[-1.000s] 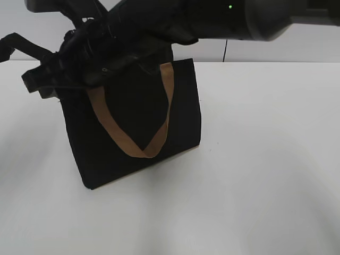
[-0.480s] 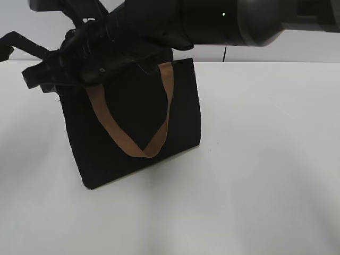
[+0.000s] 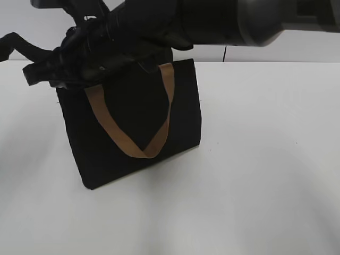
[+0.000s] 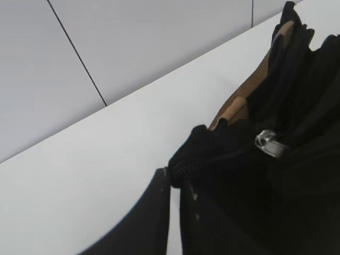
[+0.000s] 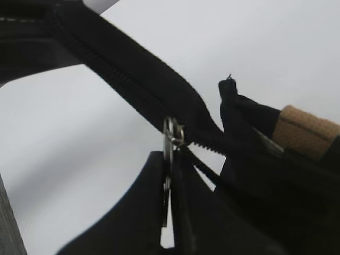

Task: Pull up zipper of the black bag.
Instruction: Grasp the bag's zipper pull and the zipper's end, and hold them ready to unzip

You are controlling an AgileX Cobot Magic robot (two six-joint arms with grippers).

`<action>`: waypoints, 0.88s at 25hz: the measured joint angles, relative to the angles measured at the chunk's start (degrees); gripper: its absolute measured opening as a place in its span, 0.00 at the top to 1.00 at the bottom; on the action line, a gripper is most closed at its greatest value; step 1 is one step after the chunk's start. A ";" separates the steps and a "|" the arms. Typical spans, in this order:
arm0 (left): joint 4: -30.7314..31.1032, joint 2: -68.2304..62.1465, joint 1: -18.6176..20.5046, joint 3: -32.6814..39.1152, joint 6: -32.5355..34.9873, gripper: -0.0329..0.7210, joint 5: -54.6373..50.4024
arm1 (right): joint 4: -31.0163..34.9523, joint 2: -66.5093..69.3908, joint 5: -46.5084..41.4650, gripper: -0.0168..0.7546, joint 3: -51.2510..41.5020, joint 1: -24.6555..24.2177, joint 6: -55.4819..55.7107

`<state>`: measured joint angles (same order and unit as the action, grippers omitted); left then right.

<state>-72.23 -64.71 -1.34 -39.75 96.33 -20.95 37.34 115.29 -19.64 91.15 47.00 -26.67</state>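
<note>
The black bag [image 3: 133, 127] stands on the white table with a tan handle [image 3: 130, 141] hanging down its front. The right arm crowds over its top left corner. In the right wrist view my right gripper [image 5: 171, 170] is shut on the silver pull [image 5: 172, 135] of the zipper [image 5: 122, 79], whose closed black line runs up to the left. In the left wrist view my left gripper [image 4: 175, 183] is shut on the bag's black fabric end [image 4: 194, 154]. The silver pull [image 4: 268, 142] also shows there, further along the top edge.
The white table [image 3: 265, 159] spreads to the right and front of the bag. A grey panelled wall [image 3: 249, 53] stands behind it. The dark right arm [image 3: 212, 21] crosses the top of the exterior view.
The right gripper at the bag's top left corner has shifted slightly. The bag has stayed in place.
</note>
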 joint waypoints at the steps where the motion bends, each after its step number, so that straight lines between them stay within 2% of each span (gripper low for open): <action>1: 0.00 0.00 0.00 0.00 0.00 0.93 0.00 | 0.00 0.00 -0.41 0.98 0.00 0.00 0.00; 5: 0.85 0.00 0.00 0.00 0.00 0.93 0.00 | -0.42 0.00 -3.73 0.99 0.00 -0.11 0.05; 12: 6.47 0.00 0.00 0.00 0.00 0.93 -0.37 | -2.86 -1.57 -9.60 0.99 0.00 -0.86 0.12; 16: 9.61 0.00 0.00 0.00 0.00 0.93 -1.29 | -2.67 -3.32 -13.80 0.99 0.00 -3.69 1.72; 22: 10.66 -0.06 0.31 0.00 -0.15 0.95 -0.62 | -2.52 -4.00 -19.75 0.99 0.65 -9.80 2.57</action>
<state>-61.57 -64.77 -1.02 -39.75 96.19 -21.56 34.82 111.29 -39.39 91.80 37.21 -24.10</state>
